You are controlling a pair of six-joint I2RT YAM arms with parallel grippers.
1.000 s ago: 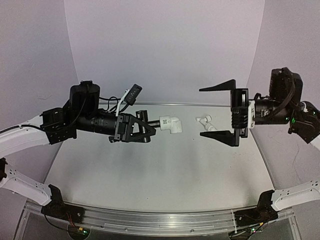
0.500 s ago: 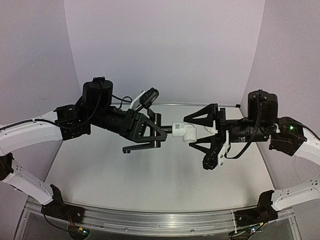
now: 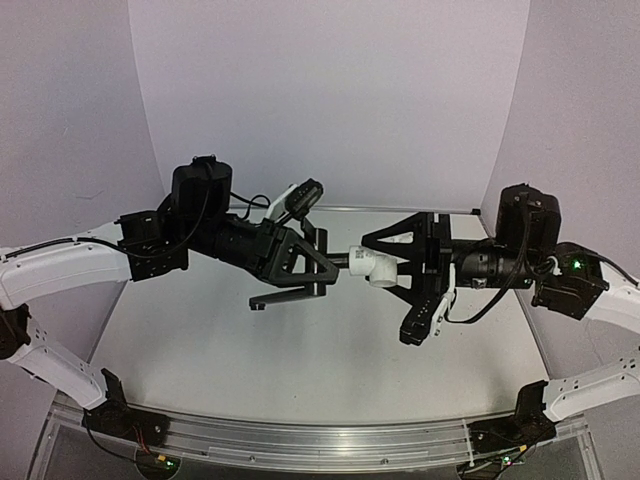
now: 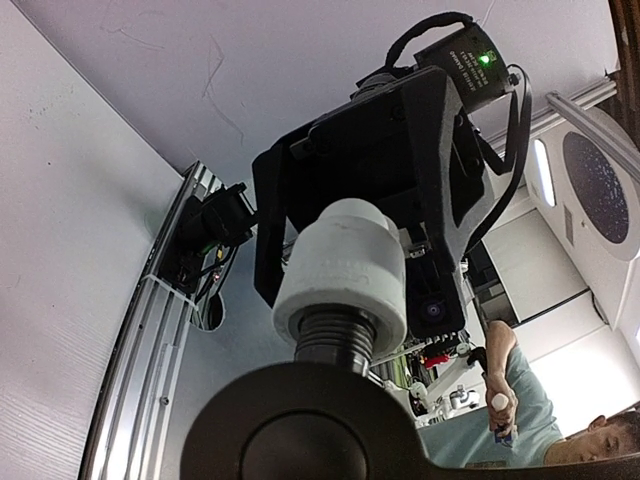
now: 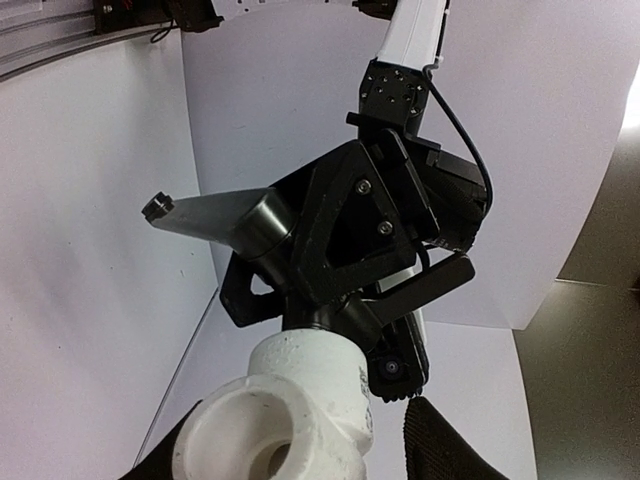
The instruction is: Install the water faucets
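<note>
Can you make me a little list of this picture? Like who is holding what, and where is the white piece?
left tool: shut on the dark faucet, holding it up in the air
white fitting: on the threaded end of the faucet, above the table
right tool: open, one finger on each side of the white fitting
where they meet: in the middle, between the two arms
</note>
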